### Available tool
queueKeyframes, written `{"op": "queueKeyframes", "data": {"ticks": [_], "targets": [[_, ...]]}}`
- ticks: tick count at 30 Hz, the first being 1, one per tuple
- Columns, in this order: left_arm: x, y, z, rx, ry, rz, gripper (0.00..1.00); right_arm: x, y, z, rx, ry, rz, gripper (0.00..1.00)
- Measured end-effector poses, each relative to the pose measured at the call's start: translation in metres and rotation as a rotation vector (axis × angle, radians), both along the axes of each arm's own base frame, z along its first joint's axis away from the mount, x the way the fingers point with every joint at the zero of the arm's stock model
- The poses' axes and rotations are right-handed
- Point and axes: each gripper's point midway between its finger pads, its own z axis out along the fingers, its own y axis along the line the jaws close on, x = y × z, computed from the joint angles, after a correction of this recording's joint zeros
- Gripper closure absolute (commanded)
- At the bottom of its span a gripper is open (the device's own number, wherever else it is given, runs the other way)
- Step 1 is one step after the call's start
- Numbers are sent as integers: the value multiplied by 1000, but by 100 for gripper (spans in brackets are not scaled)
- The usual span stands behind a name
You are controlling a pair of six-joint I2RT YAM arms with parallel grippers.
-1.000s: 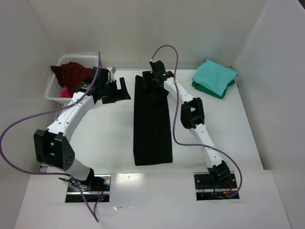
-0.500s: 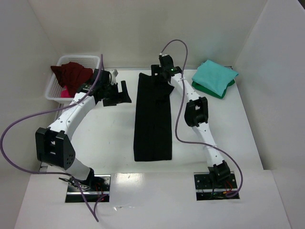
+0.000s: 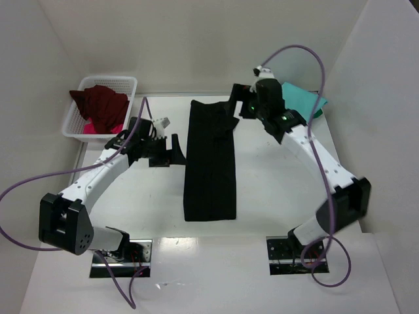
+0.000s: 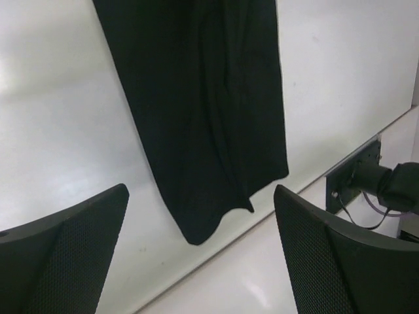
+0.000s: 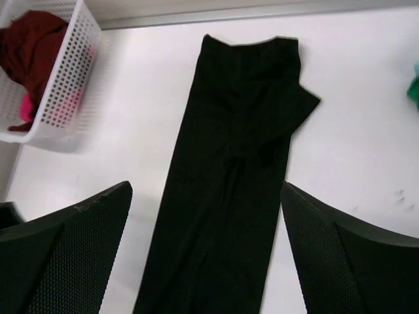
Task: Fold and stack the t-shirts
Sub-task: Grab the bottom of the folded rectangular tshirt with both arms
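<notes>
A large black t-shirt (image 3: 209, 160) lies folded into a long narrow strip down the middle of the table, a sleeve flap jutting out at its far right corner (image 5: 298, 108). My left gripper (image 3: 168, 150) hovers open just left of the strip; its wrist view shows the shirt's near end (image 4: 203, 111) between the wide-apart fingers (image 4: 65, 255). My right gripper (image 3: 234, 108) stands open beside the far right corner, looking down the strip (image 5: 236, 163). A teal t-shirt (image 3: 306, 99) lies at the back right, partly behind the right arm. Maroon (image 3: 98, 104) and pink (image 3: 88, 127) t-shirts sit in the basket.
The white lattice basket (image 3: 73, 124) stands at the back left against the wall, also in the right wrist view as the basket (image 5: 65, 85). White walls close in the table on three sides. The right arm's base plate (image 4: 357, 176) sits at the near edge.
The right gripper has left the far end of the black shirt and swung right, elbow out. The left gripper has come nearer and closer to the strip's left edge.
</notes>
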Motion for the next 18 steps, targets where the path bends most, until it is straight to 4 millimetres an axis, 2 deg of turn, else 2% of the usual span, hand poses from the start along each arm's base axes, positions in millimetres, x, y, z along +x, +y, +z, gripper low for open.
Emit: {"op": "queueKeyframes", "data": {"ticks": [2, 3, 4, 5, 6, 9, 11, 13, 14, 18], "targets": [[-23, 1, -19, 4, 71, -3, 1, -24, -9, -6, 47, 9, -10, 3], [-25, 1, -21, 5, 81, -3, 1, -37, -13, -18, 63, 42, -16, 4], [-31, 0, -25, 7, 104, -7, 1, -52, -17, -38, 83, 90, -22, 6], [-42, -3, -35, 8, 145, -14, 1, -75, -22, -77, 98, 194, -32, 7], [-45, -4, -38, 10, 155, -17, 1, -88, -23, -98, 101, 257, -36, 8], [-53, -5, -44, 15, 184, -17, 1, -121, -24, -149, 123, 414, -49, 8], [-58, -7, -47, 20, 198, -21, 1, -154, -25, -176, 138, 511, -54, 8], [-59, -8, -47, 20, 198, -22, 1, -178, -23, -184, 165, 560, -50, 6], [-60, -9, -47, 18, 200, -21, 1, -187, -21, -182, 187, 566, -43, 6], [-67, -11, -53, 20, 220, -29, 1, -203, -14, -173, 257, 553, -23, 5]]}}
